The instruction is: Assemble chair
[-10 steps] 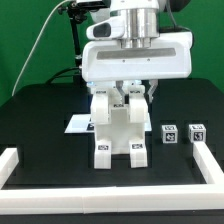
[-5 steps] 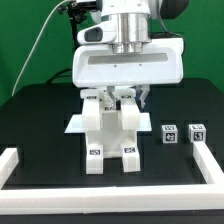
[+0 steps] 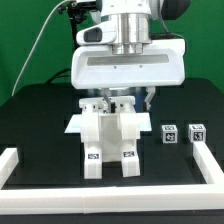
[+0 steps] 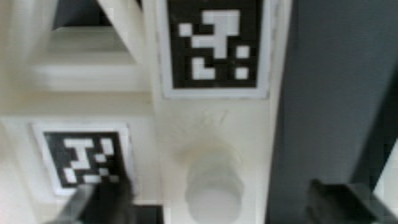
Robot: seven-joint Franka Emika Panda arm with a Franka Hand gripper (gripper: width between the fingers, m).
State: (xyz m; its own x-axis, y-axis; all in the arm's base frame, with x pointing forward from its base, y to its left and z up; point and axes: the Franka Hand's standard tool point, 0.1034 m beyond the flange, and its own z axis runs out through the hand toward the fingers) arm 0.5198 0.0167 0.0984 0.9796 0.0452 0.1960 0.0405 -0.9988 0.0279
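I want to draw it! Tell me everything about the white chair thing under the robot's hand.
The chair is matte white and blocky: joined slabs with two thick bars toward the camera, each ending in a black-and-white square tag. It rests on the black table, partly over the marker board. The gripper straddles its top; a grip isn't clear.

Green backdrop [image 3: 15,40], perhaps a curtain, behind black table [image 3: 40,125] edged by white rail [image 3: 60,192].

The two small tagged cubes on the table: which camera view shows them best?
The exterior view: both cubes stand unhidden on the black table, at the exterior view's right of the chair. The wrist view shows neither, only tagged white chair parts up close.
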